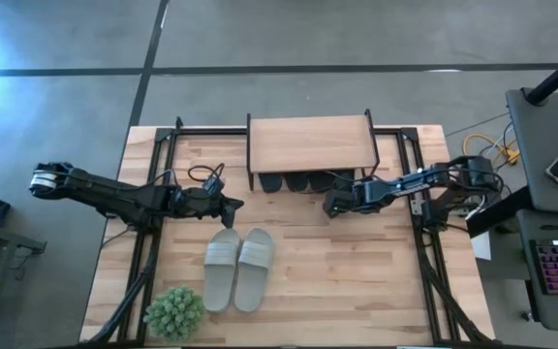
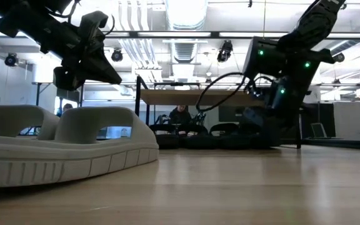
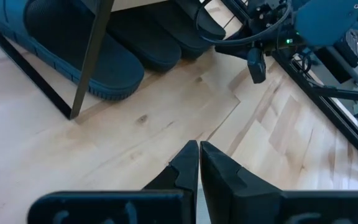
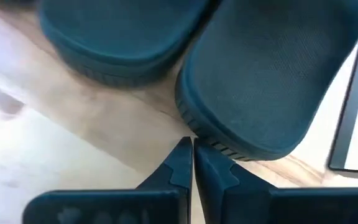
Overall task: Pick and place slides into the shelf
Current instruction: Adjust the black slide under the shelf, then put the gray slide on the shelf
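Note:
Two pairs of black slides (image 1: 294,181) lie under the shelf (image 1: 308,143), heels sticking out toward the near side; the left wrist view shows them (image 3: 104,56) beside the shelf's thin black leg. The pale grey-white slides (image 1: 238,269) rest side by side on their soles on the table, nearer the front, and loom large in the low view (image 2: 61,144). My right gripper (image 1: 327,206) is shut and slants down at the heel of a black slide (image 4: 266,74). My left gripper (image 1: 238,205) hangs shut above the table, left of the shelf front, holding nothing. My right gripper's shut fingertips (image 4: 188,144) stand right at the sole edge of one black slide's heel end (image 4: 207,134), coming slanting down from the near side. I cannot tell whether they touch it. The slide lies flat on the table.
A small green plant (image 1: 174,312) stands at the table's near left corner. Black frame rails (image 1: 153,194) (image 1: 419,199) run along both sides of the table. Bare wood lies between the grey slides and the shelf. A person (image 2: 180,115) shows beyond the table.

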Robot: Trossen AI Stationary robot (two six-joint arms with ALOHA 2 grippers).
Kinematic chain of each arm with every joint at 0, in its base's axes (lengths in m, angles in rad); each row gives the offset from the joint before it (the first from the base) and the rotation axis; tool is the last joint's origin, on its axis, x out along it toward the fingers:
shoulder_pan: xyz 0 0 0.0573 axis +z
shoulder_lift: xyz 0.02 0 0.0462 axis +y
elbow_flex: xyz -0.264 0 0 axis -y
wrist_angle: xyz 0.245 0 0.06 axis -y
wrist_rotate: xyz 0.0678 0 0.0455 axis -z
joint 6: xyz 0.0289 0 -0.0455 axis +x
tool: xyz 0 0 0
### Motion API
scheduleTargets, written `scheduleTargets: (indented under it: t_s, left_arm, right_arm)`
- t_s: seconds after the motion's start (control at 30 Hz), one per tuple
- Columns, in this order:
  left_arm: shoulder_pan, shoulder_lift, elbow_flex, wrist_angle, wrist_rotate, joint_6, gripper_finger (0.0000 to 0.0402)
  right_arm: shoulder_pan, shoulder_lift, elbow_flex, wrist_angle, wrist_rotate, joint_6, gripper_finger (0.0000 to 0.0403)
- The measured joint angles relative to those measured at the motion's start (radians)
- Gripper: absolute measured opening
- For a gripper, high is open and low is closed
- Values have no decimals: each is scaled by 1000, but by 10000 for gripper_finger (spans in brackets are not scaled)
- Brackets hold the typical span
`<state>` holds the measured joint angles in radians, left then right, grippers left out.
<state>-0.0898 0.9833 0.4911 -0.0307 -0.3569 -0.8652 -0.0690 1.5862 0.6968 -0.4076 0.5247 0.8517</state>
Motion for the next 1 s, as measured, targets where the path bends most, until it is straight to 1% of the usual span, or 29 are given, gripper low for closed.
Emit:
scheduleTargets:
  t_s: [0.17, 0.37, 0.43, 0.47, 0.57, 0.63, 0.73, 0.8, 0.87, 0.9, 1.0]
  left_arm:
    - [0, 0, 0, 0, 0, -16, 2]
    - [0, 0, 3, -3, 1, -21, 2]
    - [0, 0, 6, -1, 7, -38, 2]
    - [0, 0, 6, -1, 11, -43, 2]
    - [0, 14, 6, -3, 62, -29, 2]
    - [-2, 25, 8, 0, 115, -7, 2]
    - [-10, 43, 22, -3, 191, 14, 2]
    - [-15, 52, 34, -2, 217, 16, 2]
    - [-19, 60, 43, -1, 223, 16, 2]
    - [-22, 63, 48, -2, 222, 16, 2]
    - [-28, 73, 65, -4, 211, 9, 2]
  right_arm:
    - [40, -19, 1, 17, -50, -30, 9]
    - [94, -42, 1, -112, -77, 137, 9]
    - [117, -54, 1, -124, -144, 147, 9]
    - [131, -61, 1, -119, -194, 123, 9]
    - [184, -83, 0, -63, -363, 26, 9]
    - [223, -102, 0, -24, -423, 3, 9]
    - [265, -133, 7, 5, -424, -6, 9]
    - [279, -153, 28, 5, -420, -4, 9]
    - [296, -183, 55, 7, -414, -19, 9]
    - [309, -202, 71, 16, -397, -40, 9]
    - [354, -271, 129, 51, -301, -96, 17]
